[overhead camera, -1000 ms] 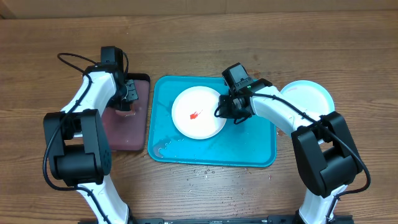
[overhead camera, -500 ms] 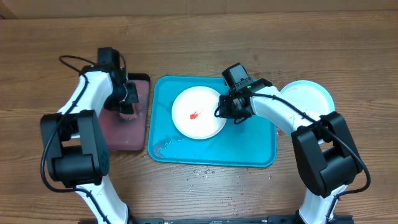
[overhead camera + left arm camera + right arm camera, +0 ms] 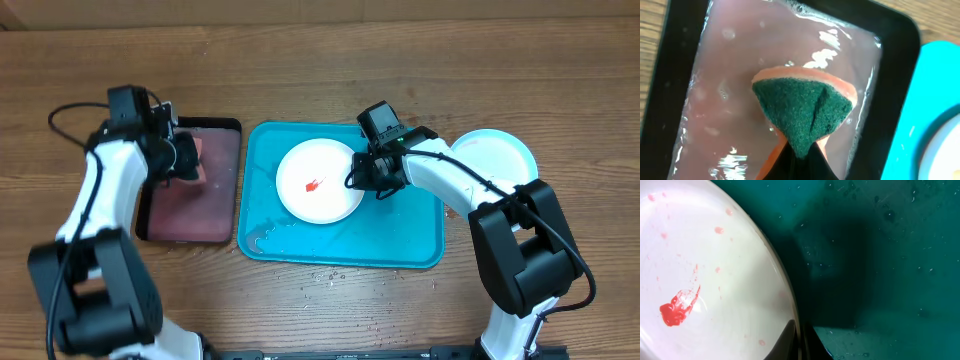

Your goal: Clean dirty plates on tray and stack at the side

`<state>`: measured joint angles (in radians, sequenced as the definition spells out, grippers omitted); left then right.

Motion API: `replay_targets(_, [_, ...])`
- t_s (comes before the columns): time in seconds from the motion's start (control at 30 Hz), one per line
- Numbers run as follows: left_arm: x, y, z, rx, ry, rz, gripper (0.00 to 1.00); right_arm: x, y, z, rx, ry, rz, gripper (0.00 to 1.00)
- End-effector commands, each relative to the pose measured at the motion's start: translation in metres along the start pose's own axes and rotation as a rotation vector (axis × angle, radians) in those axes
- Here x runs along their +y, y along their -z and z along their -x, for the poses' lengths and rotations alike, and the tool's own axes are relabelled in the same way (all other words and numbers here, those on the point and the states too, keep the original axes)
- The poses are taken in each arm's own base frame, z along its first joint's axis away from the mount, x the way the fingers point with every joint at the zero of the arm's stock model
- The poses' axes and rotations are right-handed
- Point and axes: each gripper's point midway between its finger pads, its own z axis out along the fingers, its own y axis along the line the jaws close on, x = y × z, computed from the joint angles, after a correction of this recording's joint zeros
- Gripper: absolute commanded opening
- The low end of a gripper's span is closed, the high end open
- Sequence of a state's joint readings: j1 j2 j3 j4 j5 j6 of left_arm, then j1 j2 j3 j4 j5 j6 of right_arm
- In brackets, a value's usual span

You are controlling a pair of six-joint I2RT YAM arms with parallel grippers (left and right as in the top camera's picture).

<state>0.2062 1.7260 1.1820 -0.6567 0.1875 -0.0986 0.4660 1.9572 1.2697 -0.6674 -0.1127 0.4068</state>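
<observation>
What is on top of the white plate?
A red sauce smear and small pink specks lie on the white plate. The right fingers pinch its rim. What lies beneath the plate is the blue tray.

One plate (image 3: 320, 180) lying in the left half of the tray (image 3: 420, 245), smaller tray (image 3: 200, 225) just beside the tray's left edge, sponge (image 3: 800, 110) over the smaller tray's far end, second plate (image 3: 500, 155) on the table (image 3: 400, 60) by the tray's far right corner.

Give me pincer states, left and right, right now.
Left pincer: closed, holding the sponge.
Right pincer: closed on the rim of the white plate.
</observation>
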Motion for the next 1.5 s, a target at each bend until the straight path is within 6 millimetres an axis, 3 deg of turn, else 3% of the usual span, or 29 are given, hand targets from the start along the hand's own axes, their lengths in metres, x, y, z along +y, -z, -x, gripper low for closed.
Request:
replay_targets(0.0, [-0.003, 0.017, -0.005, -0.078, -0.019, -0.044, 0.04, 0.001, 0.004, 0.01, -0.032, 0.018, -0.013, 0.04])
replay_targets(0.13, [-0.004, 0.024, -0.004, -0.171, -0.009, -0.111, 0.04, 0.001, 0.004, 0.01, -0.032, 0.018, -0.013, 0.04])
replay_targets(0.47, [0.002, 0.024, 0.002, -0.202, -0.032, -0.129, 0.04, 0.002, 0.004, 0.01, -0.035, 0.018, -0.011, 0.04])
replay_targets(0.93, [-0.02, 0.036, 0.019, -0.278, -0.057, -0.298, 0.04, 0.002, 0.004, 0.011, -0.035, 0.018, -0.012, 0.04])
replay_targets(1.47, [-0.014, 0.05, 0.023, -0.305, -0.022, -0.409, 0.04, 0.002, 0.004, 0.011, -0.036, 0.018, -0.011, 0.04])
